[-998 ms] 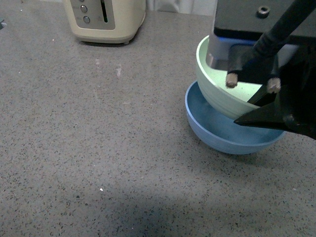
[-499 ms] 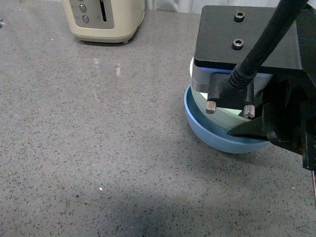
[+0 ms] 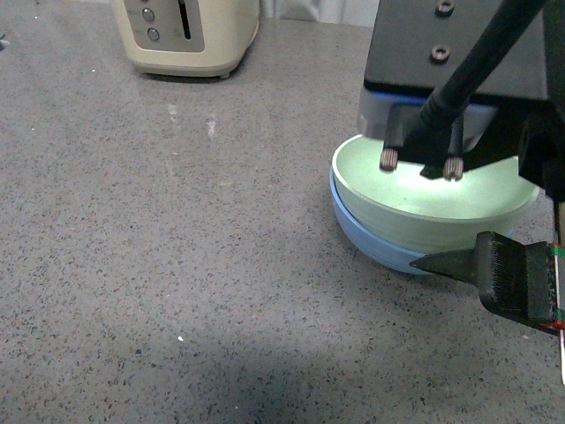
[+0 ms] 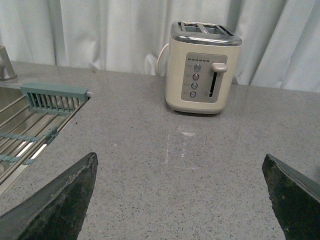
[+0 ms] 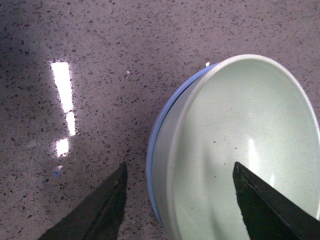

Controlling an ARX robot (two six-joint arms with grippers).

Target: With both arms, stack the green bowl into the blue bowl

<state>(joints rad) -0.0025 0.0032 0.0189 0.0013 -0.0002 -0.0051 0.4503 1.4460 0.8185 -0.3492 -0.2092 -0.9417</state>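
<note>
Bowls sit nested toward the bench's right edge in the front view: the green bowl [image 3: 424,196] rests inside the blue bowl [image 3: 371,243], with the right pincer [image 3: 494,221] above them. A toaster [image 3: 187,34] stands by the far edge.

From the left wrist, the left pincer [image 4: 182,197] is spread wide over bare bench [image 4: 165,175], facing the toaster [image 4: 202,67], a sink rack [image 4: 30,132] aside.

From the right wrist, the right pincer [image 5: 180,200] is apart, one finger [image 5: 267,207] inside the green bowl [image 5: 235,145], the other [image 5: 95,212] outside the blue bowl [image 5: 152,150]; it grips nothing.
</note>
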